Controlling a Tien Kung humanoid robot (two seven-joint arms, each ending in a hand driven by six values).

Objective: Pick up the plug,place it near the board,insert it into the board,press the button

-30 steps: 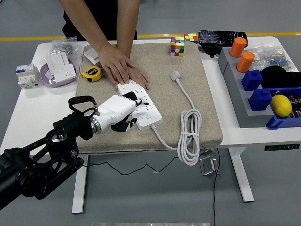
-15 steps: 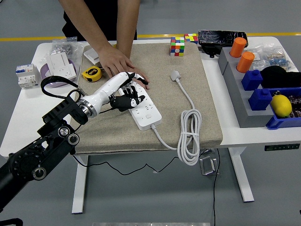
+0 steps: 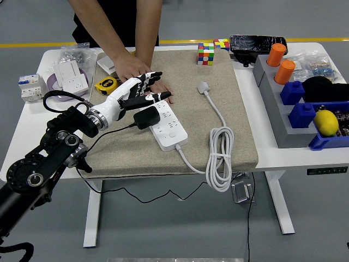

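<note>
— What can't you make out from here?

— The person at twelve o'clock is cut off at the top edge; only arms and a dark torso show. Their hand covers the far end of the power strip, and the robot's left hand lies over part of that hand.

— And at three o'clock?

— The bins run off the right edge. The bagged bits behind them are too small to tell.

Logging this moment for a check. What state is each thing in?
Black plug: seated on the power strip, cord trailing left.
Left hand: open, fingers spread above the strip.
Person's hand: flat, holding the strip's far end.
White plug: loose on the mat.
White cable: coiled.
</note>
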